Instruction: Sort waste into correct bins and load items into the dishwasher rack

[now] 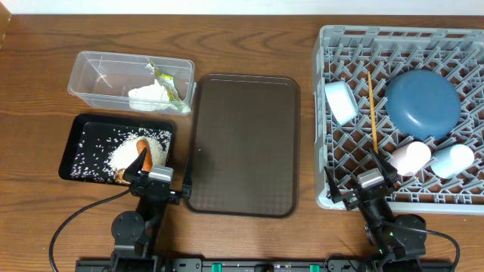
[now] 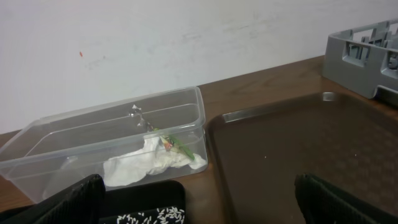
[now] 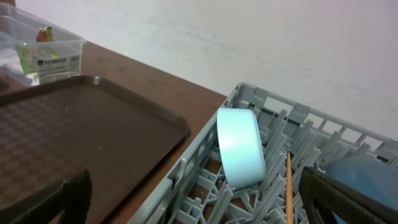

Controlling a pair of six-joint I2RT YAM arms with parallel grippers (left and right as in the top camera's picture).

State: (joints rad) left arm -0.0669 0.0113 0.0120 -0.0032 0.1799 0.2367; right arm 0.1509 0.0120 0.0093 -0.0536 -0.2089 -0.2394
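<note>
Nearest to the robot, the left gripper [image 1: 157, 180] hung just at the near edge of the glossy black tray [image 1: 82, 132] with its fingers spread wide, holding and touching nothing. The right gripper [image 1: 369, 183] was equally wide and empty at the front wall of the grey dishwasher rack [image 1: 321, 113]. In the black tray lay loose rice grains [image 1: 125, 155] and a small carrot [image 1: 143, 146]. The grains looked too small and scattered to pinch one by one, while the carrot seemed firm enough to be taken across its middle. In the near part of the rack lay the pink cup [image 1: 410, 157] and the light blue cup [image 1: 452, 160], side by side. They were probably light and smooth, best gripped over the rim. The brown serving tray [image 1: 242, 143] sat bare between the black tray and the rack. Further in, the wooden chopstick [image 1: 372, 113] rested on the lattice. It was thin and light, and I judged it could slip through the gaps. The white bowl [image 3: 239, 146] stood on its edge between the pegs, and the blue bowl [image 1: 422, 103] lay to the right of it. Both seemed hard and slippery, to be held at the rim. Farthest on the left, the clear tub [image 1: 87, 75] held the crumpled tissue [image 2: 146, 163] and the yellow-green wrapper [image 2: 176, 146], both soft and almost weightless.
</note>
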